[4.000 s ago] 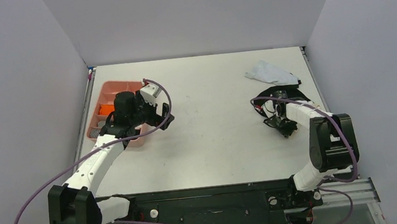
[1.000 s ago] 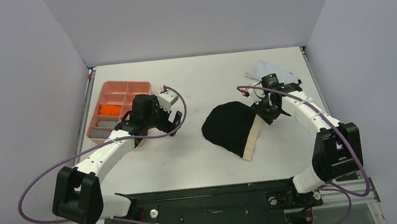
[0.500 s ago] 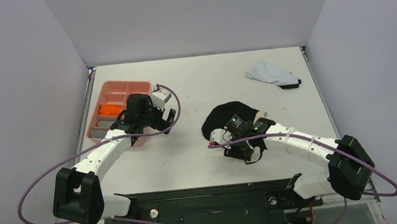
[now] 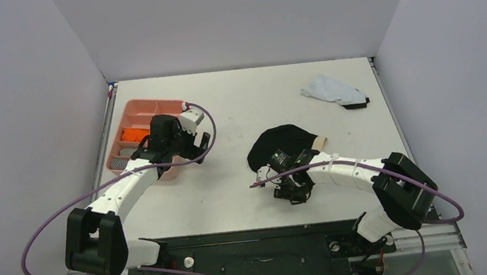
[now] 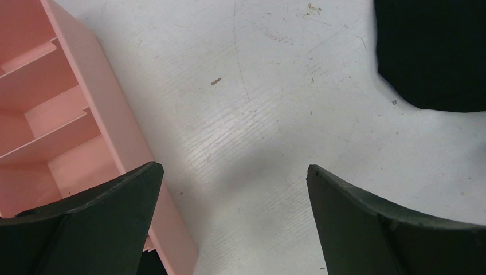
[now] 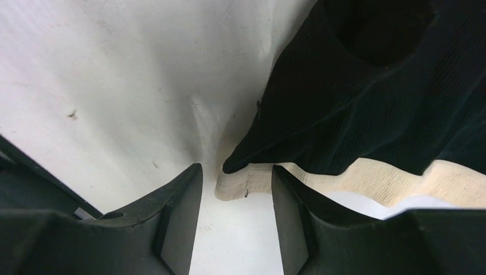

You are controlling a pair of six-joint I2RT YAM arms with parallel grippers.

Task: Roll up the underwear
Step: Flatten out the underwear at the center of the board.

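Right claw (image 6: 236,167) stands half apart astride a corner of the beige waistband (image 6: 367,179), not yet pinching. The black underwear (image 6: 355,103) lies centre-right on the table (image 4: 236,97). It looks light, limp and prone to bunching, so the firmer band is the best hold. Left claw (image 5: 232,172) gapes empty beside the pink tray (image 5: 97,97).

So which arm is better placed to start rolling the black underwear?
Likely right. The right arm has its jaws astride the waistband corner of the black underwear; the left arm hangs open-jawed beside the pink tray, clear of the cloth.
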